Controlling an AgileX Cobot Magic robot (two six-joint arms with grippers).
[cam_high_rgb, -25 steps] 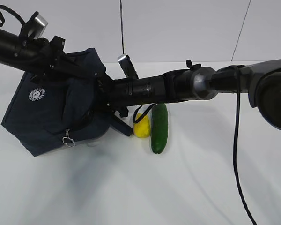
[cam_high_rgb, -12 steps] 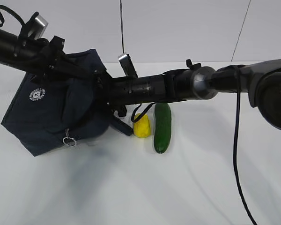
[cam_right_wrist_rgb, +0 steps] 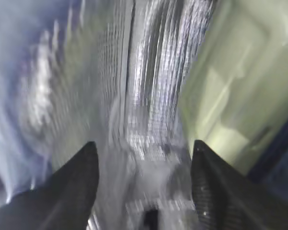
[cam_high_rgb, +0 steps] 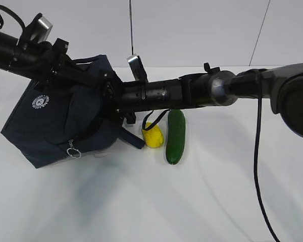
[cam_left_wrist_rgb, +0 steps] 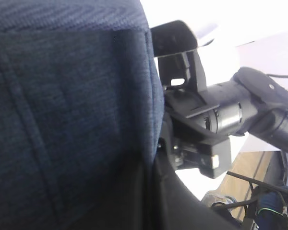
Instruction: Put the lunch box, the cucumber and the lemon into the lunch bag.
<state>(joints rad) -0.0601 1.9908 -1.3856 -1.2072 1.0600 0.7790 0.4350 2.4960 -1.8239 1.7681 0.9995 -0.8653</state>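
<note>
The lunch bag (cam_high_rgb: 65, 118) lies tipped on its side at the left of the white table (cam_high_rgb: 192, 201), its round white logo (cam_high_rgb: 39, 101) facing the camera and the zipper's ring pull (cam_high_rgb: 73, 150) hanging near its lower edge. The left arm (cam_high_rgb: 25, 53) comes in from the upper left and meets the top of the bag; its gripper is hidden there, and the left wrist view is filled with navy fabric, but its jaws are together. The right arm (cam_high_rgb: 192, 93) stretches across from the right into the bag's mouth. In the right wrist view the right gripper (cam_right_wrist_rgb: 144, 191) sits inside the bag with its two dark fingers (cam_right_wrist_rgb: 72, 191) spread apart and nothing between them, silver lining (cam_right_wrist_rgb: 149, 72) ahead and the pale green lunch box (cam_right_wrist_rgb: 230, 105) at the right, blurred. The lemon (cam_high_rgb: 153, 135) lies on the table just beside the bag, with the cucumber (cam_high_rgb: 175, 136) close on its right
</note>
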